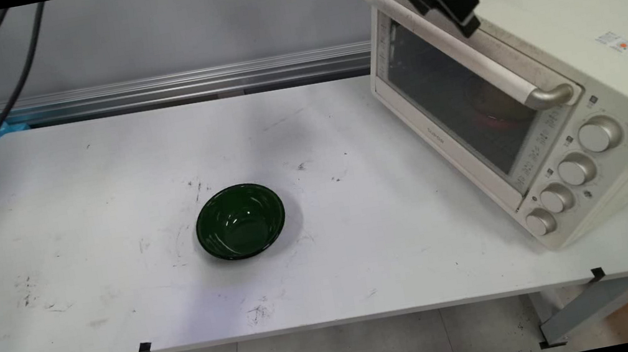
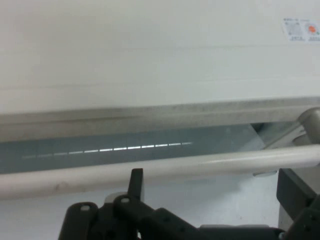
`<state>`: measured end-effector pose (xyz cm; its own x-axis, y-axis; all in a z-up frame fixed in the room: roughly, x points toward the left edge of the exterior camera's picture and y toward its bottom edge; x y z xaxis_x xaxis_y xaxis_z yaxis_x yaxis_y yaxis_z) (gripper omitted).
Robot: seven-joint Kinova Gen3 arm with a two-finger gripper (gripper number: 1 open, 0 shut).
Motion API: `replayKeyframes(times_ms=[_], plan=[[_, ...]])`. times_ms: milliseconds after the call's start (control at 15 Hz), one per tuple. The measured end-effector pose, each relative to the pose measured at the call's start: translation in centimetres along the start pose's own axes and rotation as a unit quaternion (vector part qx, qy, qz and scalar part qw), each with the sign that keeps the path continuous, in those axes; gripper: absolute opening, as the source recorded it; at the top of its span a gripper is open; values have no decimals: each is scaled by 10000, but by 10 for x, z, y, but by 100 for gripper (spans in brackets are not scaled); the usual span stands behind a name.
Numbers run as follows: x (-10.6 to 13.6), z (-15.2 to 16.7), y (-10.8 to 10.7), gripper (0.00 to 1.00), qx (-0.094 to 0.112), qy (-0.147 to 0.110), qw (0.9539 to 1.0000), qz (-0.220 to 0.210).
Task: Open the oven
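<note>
Green bowl (image 1: 240,220) shows only from above; open hand (image 2: 210,192) hovers by oven handle (image 2: 165,167).

I see the black two-finger gripper (image 1: 461,11) spread apart just above the cream metal toaster oven's (image 1: 567,22) pale bar handle (image 1: 456,40). The oven's glass door (image 1: 460,102) is closed, four knobs beside it.
</note>
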<state>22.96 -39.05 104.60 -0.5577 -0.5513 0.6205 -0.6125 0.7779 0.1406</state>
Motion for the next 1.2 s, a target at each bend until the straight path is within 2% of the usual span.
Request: replayKeyframes(times_ms=[400, 467, 1200], plan=[[7, 18, 22, 100, 110, 12, 9999, 17], [9, 21, 26, 0, 135, 26, 9999, 29], [16, 43, 46, 0, 388, -31, 9991, 174]])
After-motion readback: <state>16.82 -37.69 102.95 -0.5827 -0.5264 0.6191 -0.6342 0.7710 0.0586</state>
